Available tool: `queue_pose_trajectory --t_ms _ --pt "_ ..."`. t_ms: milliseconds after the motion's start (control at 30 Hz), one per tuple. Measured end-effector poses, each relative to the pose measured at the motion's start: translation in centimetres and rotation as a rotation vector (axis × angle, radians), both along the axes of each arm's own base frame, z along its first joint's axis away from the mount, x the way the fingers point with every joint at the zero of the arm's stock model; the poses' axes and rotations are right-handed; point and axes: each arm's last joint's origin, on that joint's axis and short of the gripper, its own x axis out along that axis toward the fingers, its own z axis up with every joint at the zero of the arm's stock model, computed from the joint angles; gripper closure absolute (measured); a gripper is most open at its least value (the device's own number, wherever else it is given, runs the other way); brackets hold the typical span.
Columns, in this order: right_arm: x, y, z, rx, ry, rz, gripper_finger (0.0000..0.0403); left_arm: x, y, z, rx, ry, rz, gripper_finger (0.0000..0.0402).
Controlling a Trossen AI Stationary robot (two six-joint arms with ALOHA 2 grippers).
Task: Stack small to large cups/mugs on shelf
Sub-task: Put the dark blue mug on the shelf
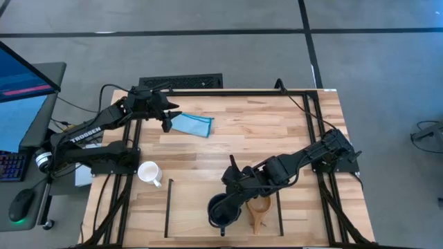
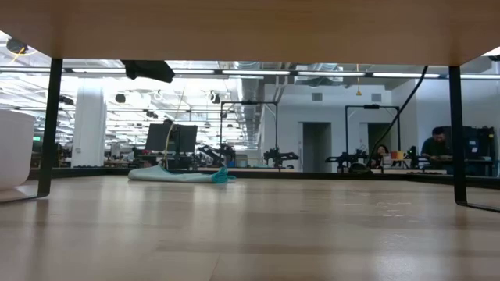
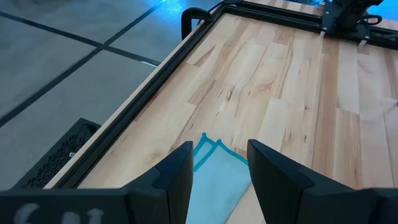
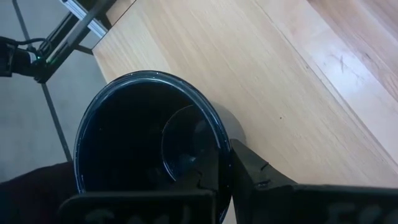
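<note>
The dark navy mug (image 1: 221,211) stands upright over the shelf (image 1: 169,207), beside the small tan wooden cup (image 1: 259,207), whose handle points to the near edge. My right gripper (image 1: 232,197) is shut on the dark mug (image 4: 143,143). The white mug (image 1: 149,171) stands on the table left of the shelf; the low view shows it at the left (image 2: 12,148). My left gripper (image 1: 166,121) is open and empty above the folded light-blue cloth (image 1: 194,124) at the far left; its fingers show apart in the left wrist view (image 3: 217,165). My right gripper pinches the dark mug's rim and wall (image 4: 214,134), one finger inside the mug and the other finger (image 4: 255,177) outside. The fingers come from above, slanting from the table's right. The mug is upright; whether its base rests on the shelf I cannot tell.
The shelf's thin black rails (image 1: 280,207) run toward the near edge; its legs (image 2: 51,125) show in the low view. A larger black frame (image 1: 311,104) borders the tabletop. Bare wood lies between the cloth and the shelf.
</note>
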Motion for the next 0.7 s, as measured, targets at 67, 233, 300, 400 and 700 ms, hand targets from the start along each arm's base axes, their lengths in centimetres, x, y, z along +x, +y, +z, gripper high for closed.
queue_pose_trajectory --t_ms 67,233,300,400,700 --pt "0.0 0.0 0.0 0.0 -0.001 0.0 0.0374 -0.01 -0.01 -0.03 -0.002 0.003 0.0 0.0259" --pt "0.01 -0.01 0.0 0.004 0.001 -0.006 0.0362 -0.01 -0.01 -0.03 -0.002 0.003 0.0 0.0259" --pt "0.0 0.0 0.0 0.005 0.001 -0.007 0.0362 -0.01 -0.01 -0.03 -0.002 0.003 0.0 0.0259" --pt "0.0 0.0 0.0 0.005 0.001 -0.007 0.0365 -0.01 -0.01 -0.03 -0.002 0.003 0.0 0.0259" --pt "-0.01 0.0 0.02 0.001 0.0 -0.001 0.0354 -0.01 -0.01 -0.03 -0.002 0.002 -0.001 0.0259"
